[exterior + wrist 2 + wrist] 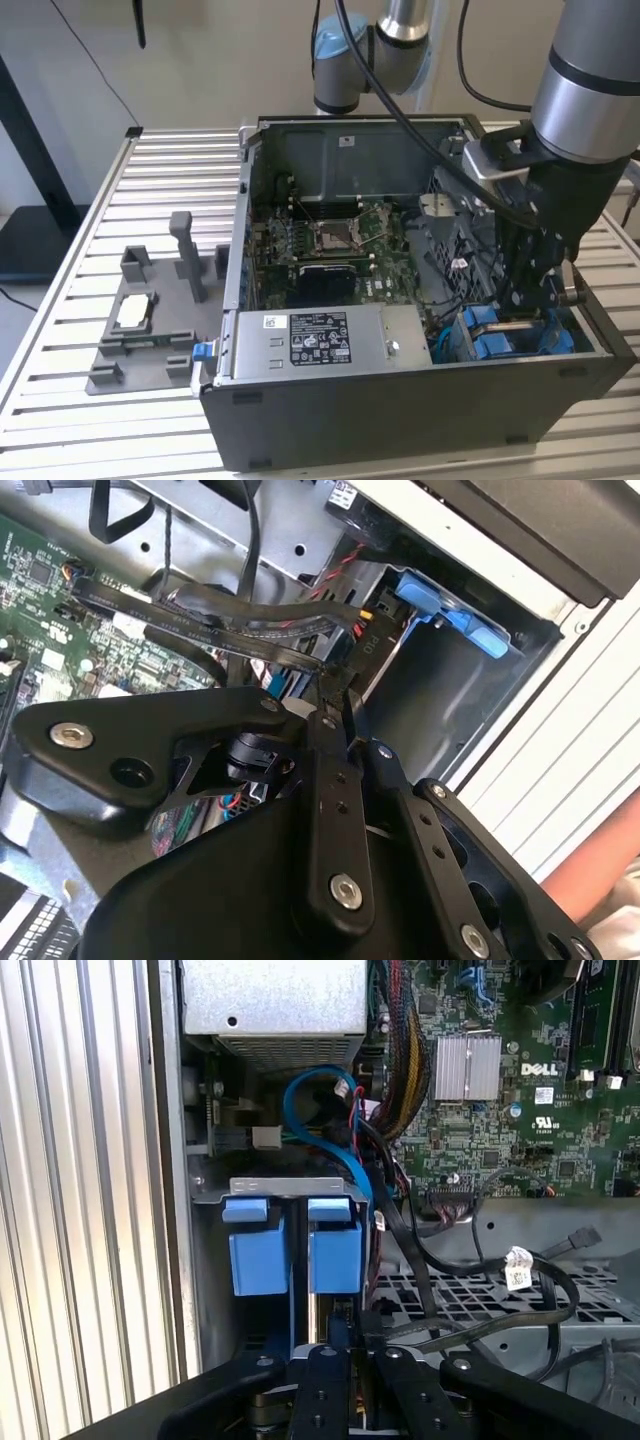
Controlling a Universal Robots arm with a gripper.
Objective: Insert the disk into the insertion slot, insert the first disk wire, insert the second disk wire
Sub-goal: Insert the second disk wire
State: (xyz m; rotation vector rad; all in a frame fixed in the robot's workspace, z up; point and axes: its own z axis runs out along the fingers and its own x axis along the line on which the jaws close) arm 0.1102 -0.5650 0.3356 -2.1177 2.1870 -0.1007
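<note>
The disk's bright blue carrier (500, 335) sits in the insertion slot (290, 1188) at the case's front corner, on the exterior view's right. Its two blue end tabs (295, 1250) face outward, and one blue tab (450, 610) appears in the second wrist view. The silvery drive body is hidden. My gripper (530, 295) hangs just above the carrier inside the case. In the second wrist view the gripper (335, 685) is shut on a flat black wire connector (362, 640), held close to the dark bay wall (420, 705). Its black fingers (320, 1380) point at the tabs.
A grey labelled power-supply box (320, 340) lies beside the bay, with the green motherboard (330, 250) behind it. Blue, black and red cables (340, 1130) loop near the tabs. A grey fixture (150, 320) stands on the slatted table. A person's arm (600, 880) is outside the case.
</note>
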